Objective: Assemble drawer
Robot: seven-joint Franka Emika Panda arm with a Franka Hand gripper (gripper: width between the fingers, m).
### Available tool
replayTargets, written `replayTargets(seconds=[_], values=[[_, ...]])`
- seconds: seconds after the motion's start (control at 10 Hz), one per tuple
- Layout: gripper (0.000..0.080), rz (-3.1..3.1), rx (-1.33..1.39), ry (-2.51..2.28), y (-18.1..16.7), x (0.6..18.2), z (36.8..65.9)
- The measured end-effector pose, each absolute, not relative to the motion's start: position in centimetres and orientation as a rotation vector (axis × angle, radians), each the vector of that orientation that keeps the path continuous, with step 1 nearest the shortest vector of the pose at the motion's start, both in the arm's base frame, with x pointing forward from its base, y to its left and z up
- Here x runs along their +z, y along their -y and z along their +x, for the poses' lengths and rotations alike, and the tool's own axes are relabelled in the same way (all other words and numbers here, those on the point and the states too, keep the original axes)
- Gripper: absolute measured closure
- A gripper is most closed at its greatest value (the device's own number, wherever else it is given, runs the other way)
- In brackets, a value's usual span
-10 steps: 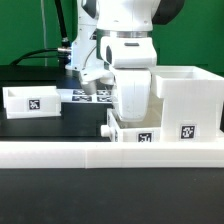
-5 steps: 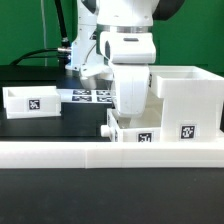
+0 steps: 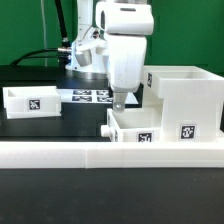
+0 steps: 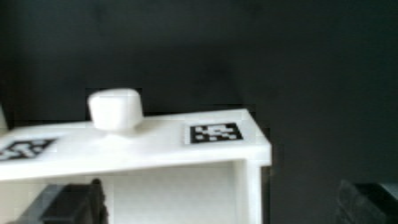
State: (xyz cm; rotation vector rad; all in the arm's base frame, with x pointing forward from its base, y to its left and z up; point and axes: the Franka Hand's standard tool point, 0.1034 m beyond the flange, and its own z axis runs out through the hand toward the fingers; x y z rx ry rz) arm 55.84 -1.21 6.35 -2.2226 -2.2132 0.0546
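Note:
The large white hollow housing (image 3: 186, 104) stands at the exterior view's right, with a tag on its front. A small white tray (image 3: 135, 127) sits against its left side, apparently partly inside it. My gripper (image 3: 121, 103) hangs just above this tray, open and empty. In the wrist view the tray's panel (image 4: 143, 150) shows a round white knob (image 4: 116, 108) and two tags, and my gripper (image 4: 222, 205) has one dark fingertip (image 4: 71, 203) over the tray's inside and the other out past its right wall, not touching it. The second tray (image 3: 30, 101) lies apart at the exterior view's left.
The marker board (image 3: 90, 96) lies flat on the black table between the left tray and the arm. A long low white border wall (image 3: 100, 153) runs along the front. Cables hang behind the arm at the back.
My gripper has risen from down at the tray beside the housing and shifted slightly to the exterior view's left. The tray stays where it was.

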Motion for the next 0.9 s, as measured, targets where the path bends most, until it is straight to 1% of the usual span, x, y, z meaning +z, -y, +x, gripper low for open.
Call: replayTargets(seconds=[0.1,0.4,0.5,0.6,0.7,0.9], values=[[0.0151,-2.233,0.063,2.202,2.0,6.7,56.2],[0.0151,-2.227,0.061,2.205,2.4,6.5,56.2],[0.0151,-2.186,0.054,2.23,2.6,6.2,56.0],[0.0151,-2.138,0.019,2.217,3.8,5.2,55.8],[0.0151,-2.122,-0.027,2.187,5.1,5.0,56.2],[0.0151,-2.086,-0.091,2.166,6.4,4.5,56.8]])
